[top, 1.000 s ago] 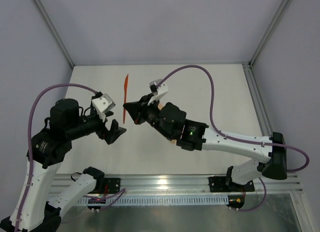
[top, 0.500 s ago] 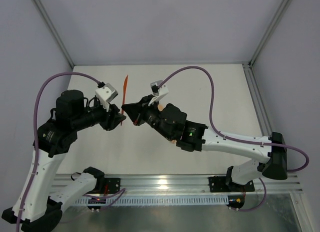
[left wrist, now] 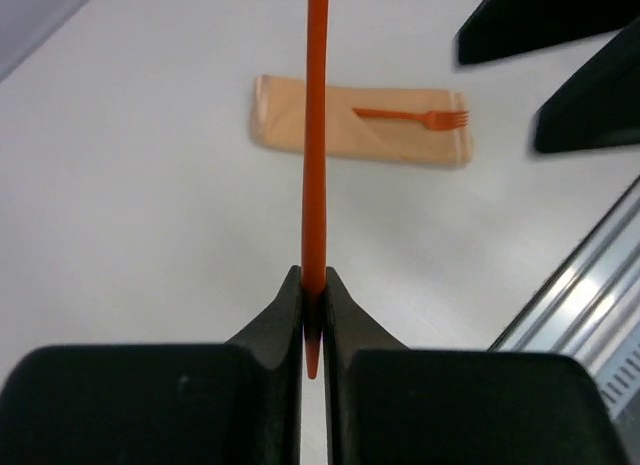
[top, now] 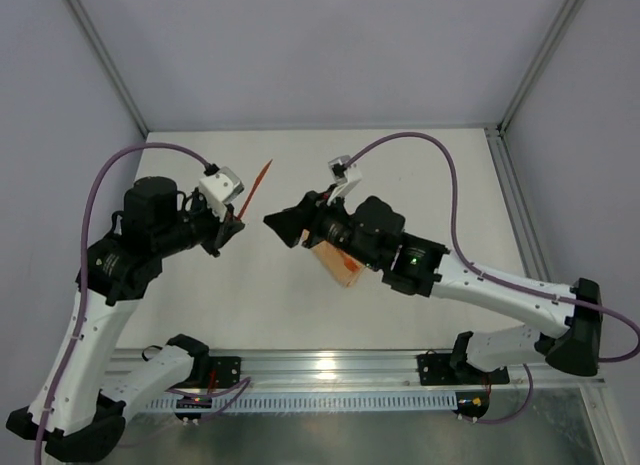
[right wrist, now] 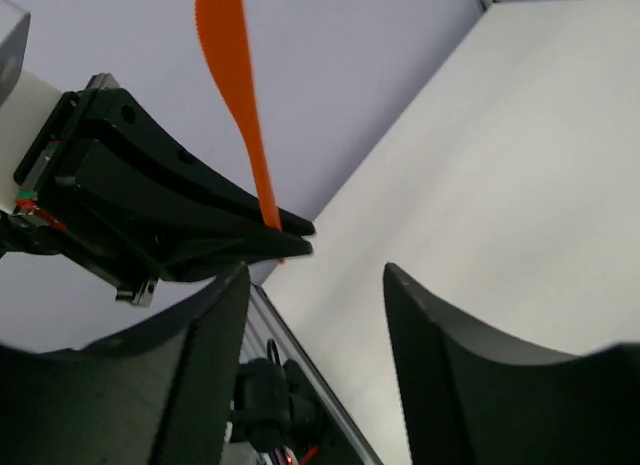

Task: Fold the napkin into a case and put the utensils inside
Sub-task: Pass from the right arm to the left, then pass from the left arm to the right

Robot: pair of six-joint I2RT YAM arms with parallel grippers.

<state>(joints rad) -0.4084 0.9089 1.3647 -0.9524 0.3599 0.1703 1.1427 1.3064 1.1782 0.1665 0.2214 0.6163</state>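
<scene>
Main risk: the left gripper (left wrist: 313, 285) is clenched on the knife (left wrist: 316, 135) only at the very end of its handle. Nearly the whole length stands out past the fingertips, so a light knock could swing or slide it between the pads. Second risk: the right gripper (right wrist: 315, 285) is released, with nothing between its fingers, and sits close ahead of the left jaws and a little to one side. The right arm also hangs over the case (left wrist: 390, 145), so a move toward the pocket could bring the two arms together unless the right one clears off. Third risk: the case lies flat on the table (left wrist: 130, 235), well apart from the left jaws and beyond their tips. The fork (left wrist: 410, 116) is on it, tines showing, the handle apparently under the diagonal edge, though I cannot be sure. A knife tip that misses the opening would probably shove the loose cloth, undo the fold or dislodge the fork. Pose: the left arm is raised off the table, wrist turned inward, knife pointing up and away from the jaws. The right arm reaches across, its fingers aimed at the left gripper.
</scene>
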